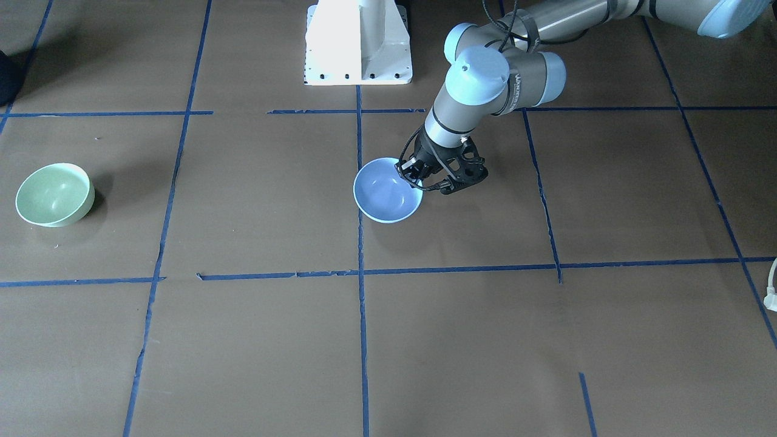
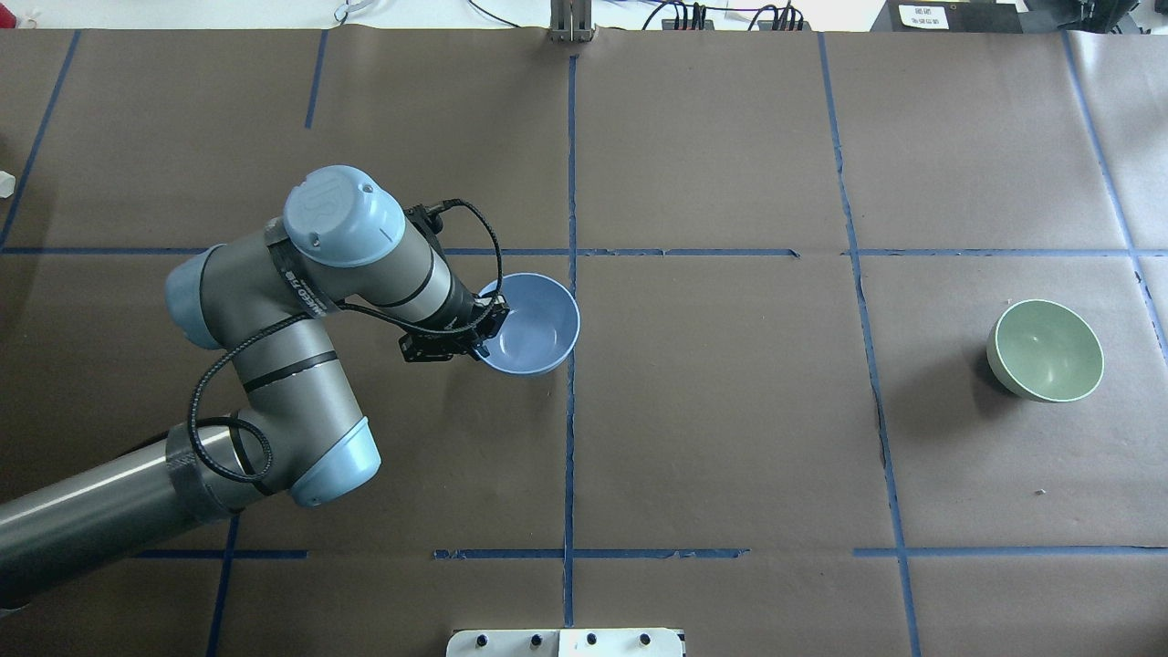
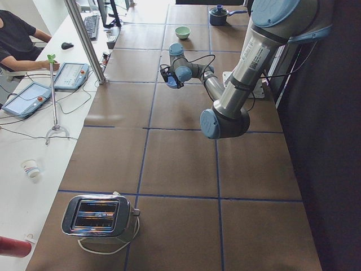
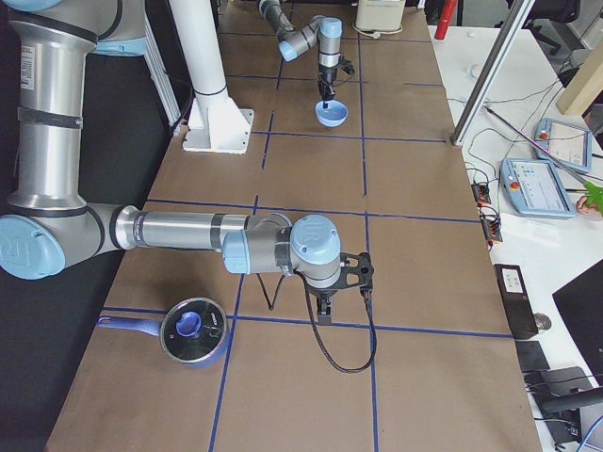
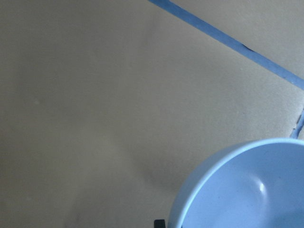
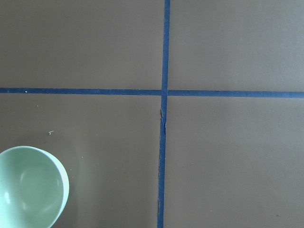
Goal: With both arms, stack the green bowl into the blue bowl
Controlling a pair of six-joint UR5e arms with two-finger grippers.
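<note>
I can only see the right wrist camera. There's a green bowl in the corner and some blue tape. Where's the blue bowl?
Observer: The blue bowl sits near the middle of the table, with the left gripper at its rim.
Child: Is anything touching my green bowl?
Observer: No. The green bowl stands upright and alone on the robot's right side.
Child: Where's my gripper?
Observer: The right gripper hangs above the table, near a lidded pot.

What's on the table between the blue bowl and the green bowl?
Nothing: between the blue bowl and the green bowl the overhead view shows only bare brown paper crossed by blue tape lines.
</note>
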